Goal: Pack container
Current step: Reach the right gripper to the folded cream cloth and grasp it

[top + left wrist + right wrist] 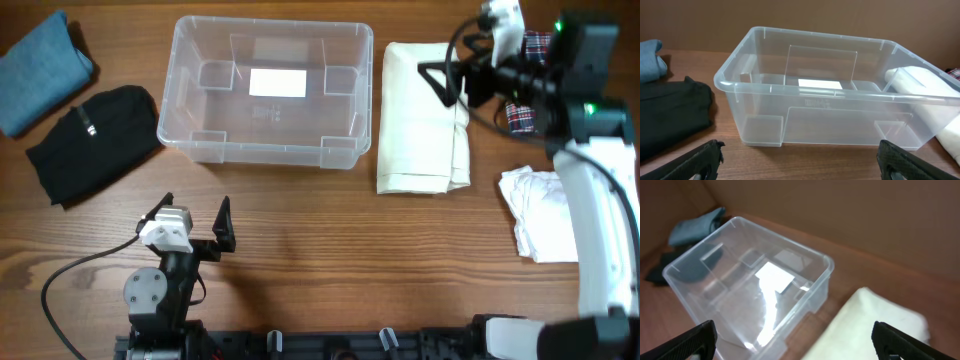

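The clear plastic container (pixel 205 140) stands empty at the table's back centre, a white label on its base; it also shows in the left wrist view (pixel 760 85) and the right wrist view (pixel 695 280). A folded cream garment (pixel 420 115) lies right of it, also in the right wrist view (pixel 875 325) and the left wrist view (pixel 930 85). My right gripper (pixel 437 82) is open and empty, held above the cream garment's top. My left gripper (pixel 195 222) is open and empty, low near the front edge, facing the container.
A folded black garment (pixel 95 135) and a folded blue garment (pixel 40 70) lie left of the container. A plaid garment (pixel 522 115) sits partly under the right arm. A crumpled white garment (pixel 540 210) lies at the right.
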`<action>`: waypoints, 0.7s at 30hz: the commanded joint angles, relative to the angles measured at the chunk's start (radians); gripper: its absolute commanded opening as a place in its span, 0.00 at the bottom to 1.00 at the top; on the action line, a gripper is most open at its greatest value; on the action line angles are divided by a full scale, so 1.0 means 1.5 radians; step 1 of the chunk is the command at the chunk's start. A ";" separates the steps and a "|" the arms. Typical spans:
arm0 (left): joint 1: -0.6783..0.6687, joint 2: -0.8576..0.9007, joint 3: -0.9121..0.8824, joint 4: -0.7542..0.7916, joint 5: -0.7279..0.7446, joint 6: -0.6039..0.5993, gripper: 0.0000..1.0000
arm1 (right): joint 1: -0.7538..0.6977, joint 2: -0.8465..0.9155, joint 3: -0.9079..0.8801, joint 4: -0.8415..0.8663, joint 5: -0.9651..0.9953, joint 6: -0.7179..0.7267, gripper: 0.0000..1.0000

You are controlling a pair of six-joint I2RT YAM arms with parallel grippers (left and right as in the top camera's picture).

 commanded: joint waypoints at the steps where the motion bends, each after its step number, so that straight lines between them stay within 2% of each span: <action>1: 0.006 -0.004 -0.003 0.000 0.006 -0.006 1.00 | -0.002 0.066 0.021 -0.037 0.023 0.059 1.00; 2: 0.006 -0.004 -0.003 0.000 0.006 -0.006 1.00 | -0.002 0.079 0.021 -0.046 0.067 0.063 1.00; 5: 0.006 -0.004 -0.003 0.000 0.006 -0.006 1.00 | -0.025 0.108 0.021 -0.078 0.235 0.200 1.00; 6: 0.006 -0.004 -0.003 0.000 0.006 -0.007 1.00 | -0.041 0.120 0.021 -0.093 0.253 0.213 1.00; 9: 0.006 -0.004 -0.003 0.000 0.006 -0.006 1.00 | -0.081 0.167 0.021 -0.126 0.253 0.209 1.00; 11: 0.006 -0.004 -0.003 0.000 0.006 -0.006 1.00 | -0.099 0.211 0.020 -0.138 0.211 0.166 1.00; 15: 0.006 -0.004 -0.003 0.000 0.006 -0.007 1.00 | -0.122 0.286 0.019 -0.145 0.116 0.124 1.00; 21: 0.006 -0.004 -0.003 0.000 0.006 -0.007 1.00 | -0.152 0.350 -0.001 -0.132 0.078 0.105 1.00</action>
